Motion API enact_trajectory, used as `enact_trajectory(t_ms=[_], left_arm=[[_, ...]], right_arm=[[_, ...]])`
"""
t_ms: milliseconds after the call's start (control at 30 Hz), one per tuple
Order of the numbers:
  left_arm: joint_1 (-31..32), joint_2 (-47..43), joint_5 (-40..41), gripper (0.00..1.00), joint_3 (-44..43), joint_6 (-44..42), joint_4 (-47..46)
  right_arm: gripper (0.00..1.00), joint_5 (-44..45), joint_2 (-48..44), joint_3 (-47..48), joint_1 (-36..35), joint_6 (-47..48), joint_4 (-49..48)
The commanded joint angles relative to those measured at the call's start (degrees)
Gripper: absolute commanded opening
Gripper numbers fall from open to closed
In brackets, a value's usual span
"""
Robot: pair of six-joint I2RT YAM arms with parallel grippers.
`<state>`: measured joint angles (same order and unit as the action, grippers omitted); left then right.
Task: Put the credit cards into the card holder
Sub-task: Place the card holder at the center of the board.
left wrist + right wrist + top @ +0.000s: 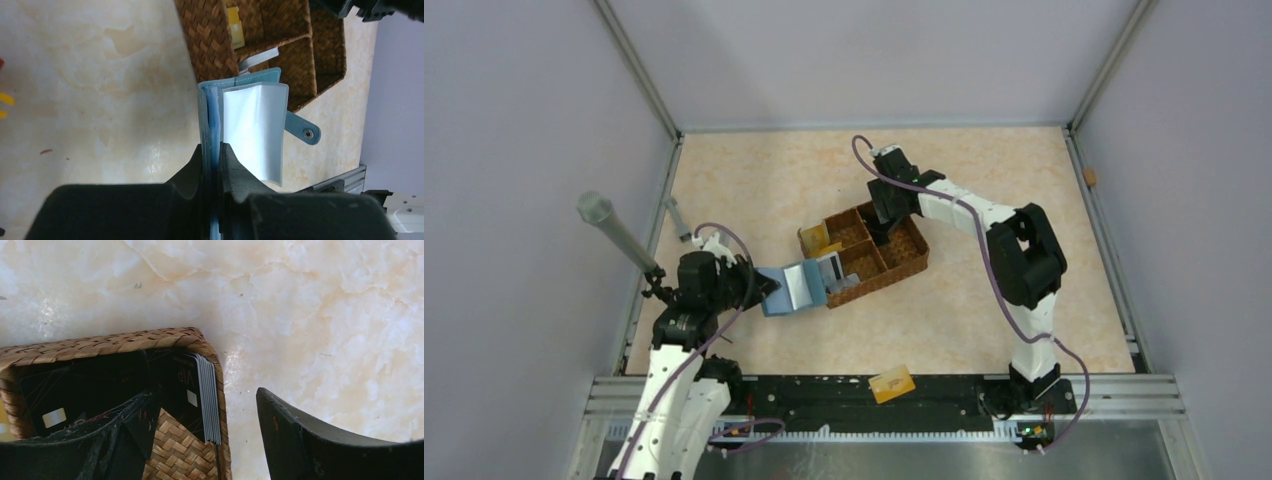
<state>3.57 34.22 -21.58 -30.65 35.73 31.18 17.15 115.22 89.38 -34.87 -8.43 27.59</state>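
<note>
In the basket [100, 342], a dark credit card [176, 390] seemingly reads "VIP".

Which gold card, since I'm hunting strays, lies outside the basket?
The gold card on the black rail at the near edge; the other gold ones sit inside the wicker basket.

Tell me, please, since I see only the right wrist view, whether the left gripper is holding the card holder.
Observer: Yes, the left gripper is shut on the card holder at its edge, and the holder is open.
Operator: Where is the holder?
Observer: Just off the left end of the wicker basket; I cannot tell whether they touch.
Operator: Are any cards outside the basket?
Observer: One gold card lies on the black rail between the arm bases.
</note>
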Motion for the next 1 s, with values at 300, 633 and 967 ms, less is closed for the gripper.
enact_trajectory(t_ms=[300, 633, 967], left_arm=[[9.7, -1.1, 0.5, 0.00, 4.6, 8.2, 3.4], [24.8, 5.6, 6.6, 0.00, 10.9, 17.7, -11.3], [29.7, 13.8, 9.5, 0.01, 12.8, 17.9, -19.2]], right_arm=[[0.67, 6.6, -0.3, 2.9, 0.7, 1.3, -0.6], [0.60, 6.9, -3.3, 2.3, 0.7, 1.3, -0.8], [0.60, 6.8, -5.0, 1.8, 0.6, 1.3, -1.0]])
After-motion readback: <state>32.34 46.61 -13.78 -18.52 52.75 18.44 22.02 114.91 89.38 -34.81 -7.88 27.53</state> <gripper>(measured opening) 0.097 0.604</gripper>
